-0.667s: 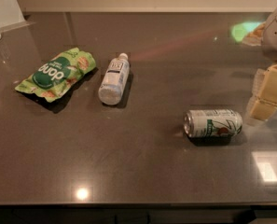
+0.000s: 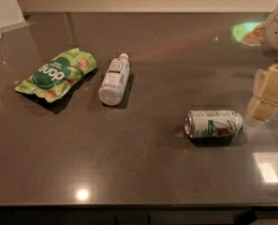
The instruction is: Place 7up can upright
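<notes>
I'm seeing the 7up can (image 2: pixel 214 123) lying on its side near the worktop's (image 2: pixel 143 172) right edge, top pointing left. I'm holding the gripper (image 2: pixel 268 96) at the right edge, just beyond the can; it's open and empty. Water bottle (image 2: pixel 114 79) and green snack bag (image 2: pixel 55 74) are lying toward the left edge.

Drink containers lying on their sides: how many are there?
2: the water bottle left of centre; the 7up can right of centre, near the tool at the right edge.
</notes>
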Controlling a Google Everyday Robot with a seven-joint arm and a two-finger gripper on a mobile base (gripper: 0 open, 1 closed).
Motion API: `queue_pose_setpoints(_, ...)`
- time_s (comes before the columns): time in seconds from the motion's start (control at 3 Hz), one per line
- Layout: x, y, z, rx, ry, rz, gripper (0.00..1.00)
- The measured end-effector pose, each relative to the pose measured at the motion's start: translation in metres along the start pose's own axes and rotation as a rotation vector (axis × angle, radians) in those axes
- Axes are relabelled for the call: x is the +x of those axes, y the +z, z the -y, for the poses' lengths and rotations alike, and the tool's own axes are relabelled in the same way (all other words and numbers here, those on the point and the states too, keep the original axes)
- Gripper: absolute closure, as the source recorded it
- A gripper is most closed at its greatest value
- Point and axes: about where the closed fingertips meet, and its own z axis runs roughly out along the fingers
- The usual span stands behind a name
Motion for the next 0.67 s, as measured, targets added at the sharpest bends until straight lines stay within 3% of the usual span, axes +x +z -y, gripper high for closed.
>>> queue_pose_setpoints(0.67,-0.005,0.034,-0.007,-0.064,-0.120,0.011,0.00)
